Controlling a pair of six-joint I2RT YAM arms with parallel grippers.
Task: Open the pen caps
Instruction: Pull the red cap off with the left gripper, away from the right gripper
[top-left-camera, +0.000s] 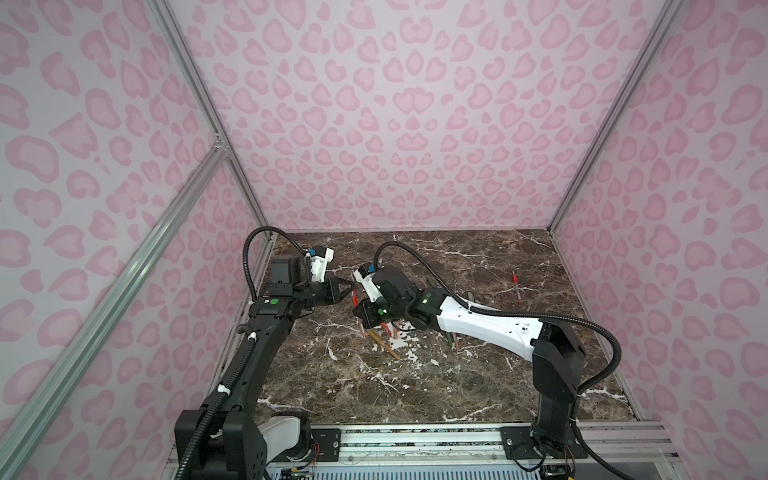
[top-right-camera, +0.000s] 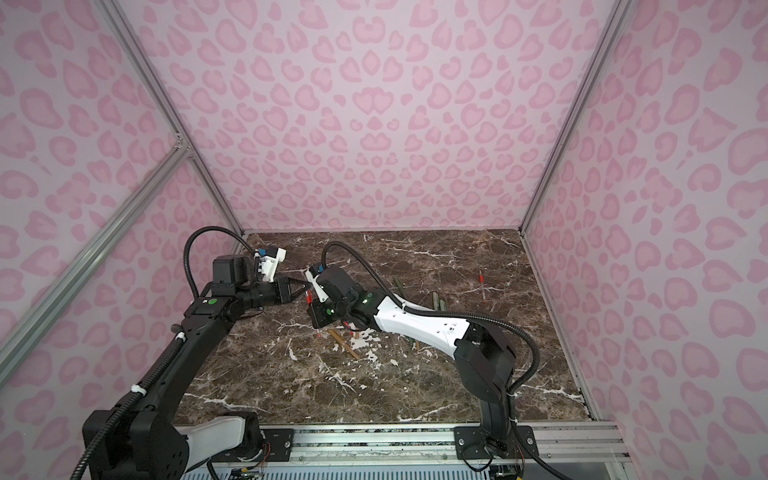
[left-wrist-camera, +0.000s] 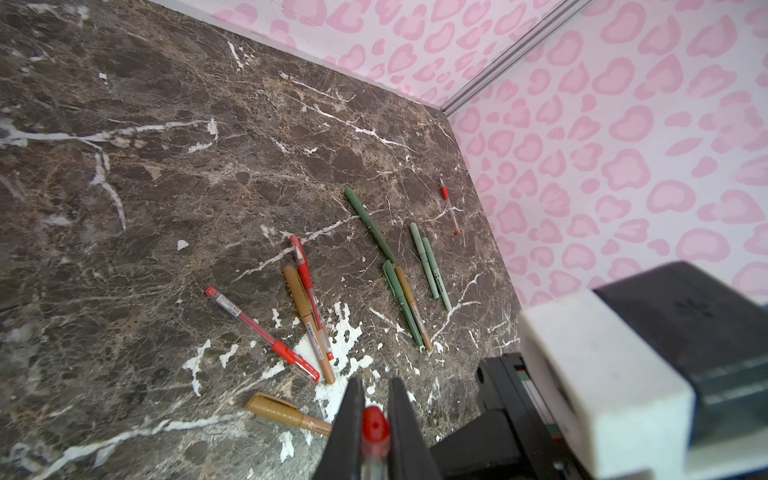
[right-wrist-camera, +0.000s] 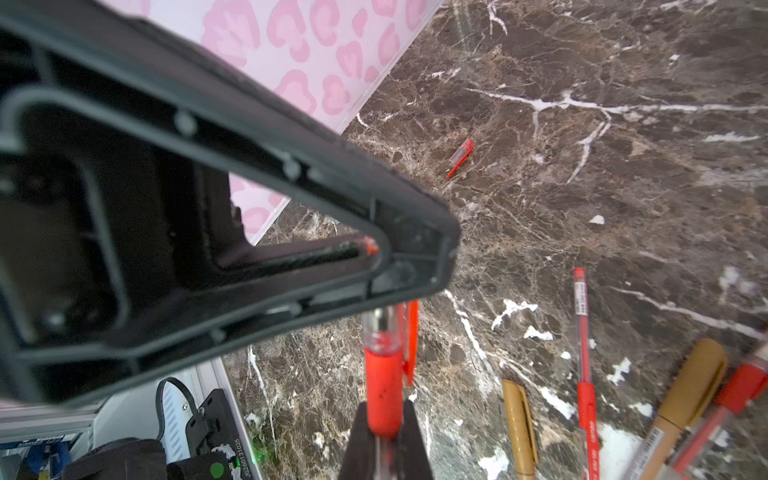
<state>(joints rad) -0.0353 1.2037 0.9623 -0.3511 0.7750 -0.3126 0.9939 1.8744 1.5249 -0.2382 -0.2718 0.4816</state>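
Uncapping a red pen (right-wrist-camera: 380, 357): left claw (left-wrist-camera: 375, 409) pinches its cap (right-wrist-camera: 381, 330), right claw (right-wrist-camera: 384, 415) pinches the barrel (right-wrist-camera: 383, 395); next, I'd say, a straight pull apart.

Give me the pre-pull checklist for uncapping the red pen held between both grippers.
1. left gripper shut on the red cap: ok.
2. right gripper shut on the red pen at its grip section: ok.
3. cap seated on the pen, not yet separated: ok.
4. pen lifted off the table: ok.
5. both grips firm enough not to slip: cannot tell.
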